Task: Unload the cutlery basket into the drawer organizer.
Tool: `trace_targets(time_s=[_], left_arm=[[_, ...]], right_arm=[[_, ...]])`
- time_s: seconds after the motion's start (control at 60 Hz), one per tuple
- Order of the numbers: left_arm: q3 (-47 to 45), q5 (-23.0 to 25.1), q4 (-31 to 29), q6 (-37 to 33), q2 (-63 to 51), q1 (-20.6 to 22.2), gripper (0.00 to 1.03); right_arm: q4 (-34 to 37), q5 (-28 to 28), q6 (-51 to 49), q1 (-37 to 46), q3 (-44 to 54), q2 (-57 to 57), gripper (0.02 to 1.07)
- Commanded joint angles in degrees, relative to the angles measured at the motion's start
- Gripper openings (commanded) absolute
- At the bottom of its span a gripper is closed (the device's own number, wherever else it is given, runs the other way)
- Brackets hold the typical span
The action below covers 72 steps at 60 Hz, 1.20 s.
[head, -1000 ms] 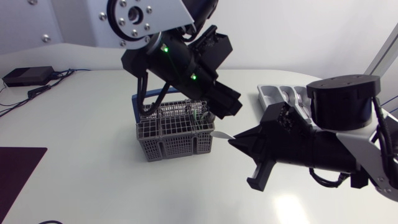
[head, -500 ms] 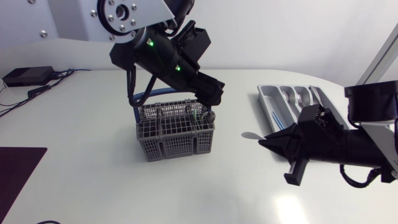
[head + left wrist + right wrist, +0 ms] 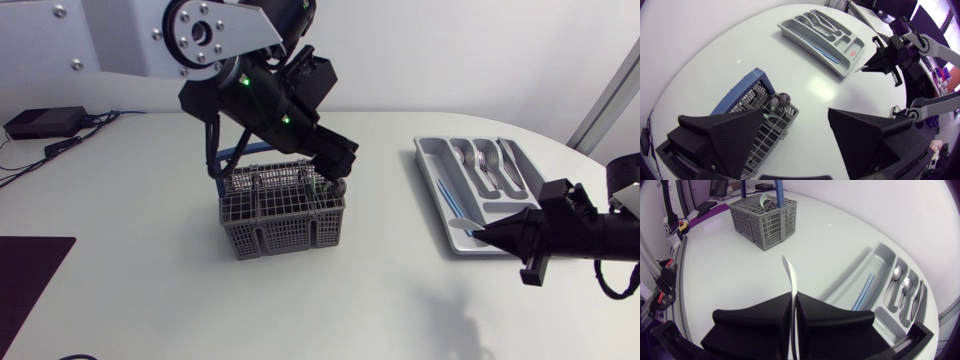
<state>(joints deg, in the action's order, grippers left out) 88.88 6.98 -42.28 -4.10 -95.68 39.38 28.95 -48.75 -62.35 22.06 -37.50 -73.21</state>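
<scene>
Across the white table [image 3: 150, 290], the right arm has swung away from the grey mesh cutlery basket with the blue handle [image 3: 282, 210] in the past second. It now sits at the near end of the grey plastic drawer organizer [image 3: 432, 190], on the side away from the basket. The left arm has barely shifted and hangs over the basket. That suggests the carrying leg of this transfer is nearly over, leaving only the placing and release.

The right gripper [image 3: 794, 296] is clamped on a slim white plastic utensil [image 3: 790, 275], both wedge fingers pressed flat against its sides. The utensil sticks straight out ahead of the fingertips, and in the head view its free end reaches over the organizer's near edge, beside the long compartment. Which slot it will go into cannot be told.

The left gripper [image 3: 796, 112] stands with its fingers wide apart and holds nothing. It is poised above the corner of the basket where rounded metal cutlery ends [image 3: 777, 100] still wait.
</scene>
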Motion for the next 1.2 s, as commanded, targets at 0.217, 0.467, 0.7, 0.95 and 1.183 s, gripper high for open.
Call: trace_targets(time_s=[0.217,0.467,0.7,0.95,1.183], left_arm=[[-1.8,-0.3,0.2,0.1,-0.4,0.1,0.89],[-1.2,-0.7,0.4,0.1,-0.8,0.8,0.89],[-0.8,-1.5,0.4,0.1,-1.0,1.1,0.89],[-1.0,-2.2,0.4,0.2,-0.4,1.1,0.89],[-0.6,-3.4,0.4,0.4,-0.5,1.9,0.9]], right_arm=[[12.4,-4.0,-24.9,12.8,-13.4,-19.3,0.08],[11.3,-3.0,-29.4,16.3,-19.5,-28.7,0.08],[10.9,-1.2,-32.6,17.8,-24.3,-33.7,0.08],[10.7,2.0,-35.2,18.5,-29.0,-38.4,0.08],[7.0,4.9,-35.7,18.3,-28.7,-40.3,0.08]])
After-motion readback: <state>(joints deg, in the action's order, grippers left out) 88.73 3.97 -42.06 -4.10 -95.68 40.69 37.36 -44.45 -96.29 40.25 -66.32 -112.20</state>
